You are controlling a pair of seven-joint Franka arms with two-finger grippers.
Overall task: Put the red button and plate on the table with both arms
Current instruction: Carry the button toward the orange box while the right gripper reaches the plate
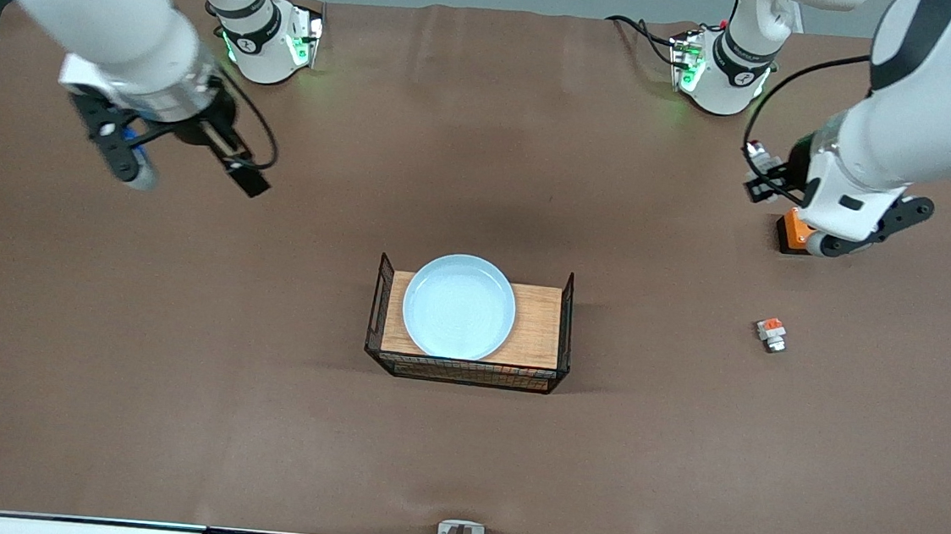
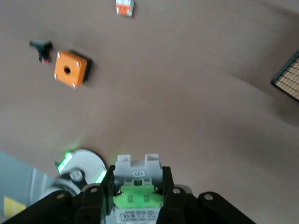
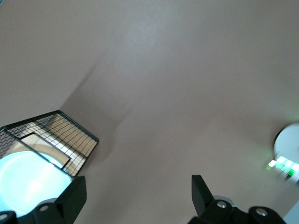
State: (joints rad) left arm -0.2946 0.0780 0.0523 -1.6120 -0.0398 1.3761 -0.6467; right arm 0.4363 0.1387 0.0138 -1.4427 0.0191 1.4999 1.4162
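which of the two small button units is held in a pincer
The red button with the green block, clamped in the left pincer. The similar unit with the orange-red block lies free on the table.

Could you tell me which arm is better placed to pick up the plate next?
Right. Its gripper is open and empty, while the left gripper holds the button.

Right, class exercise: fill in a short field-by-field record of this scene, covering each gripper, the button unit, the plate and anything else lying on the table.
left gripper: shut on the red button, up over the left arm's end of the table
right gripper: open, holds nothing, over the right arm's end of the table
plate: on the wooden tray, mid-table
orange box: on the table beneath the left arm
orange-red unit: nearer the front camera than the orange box
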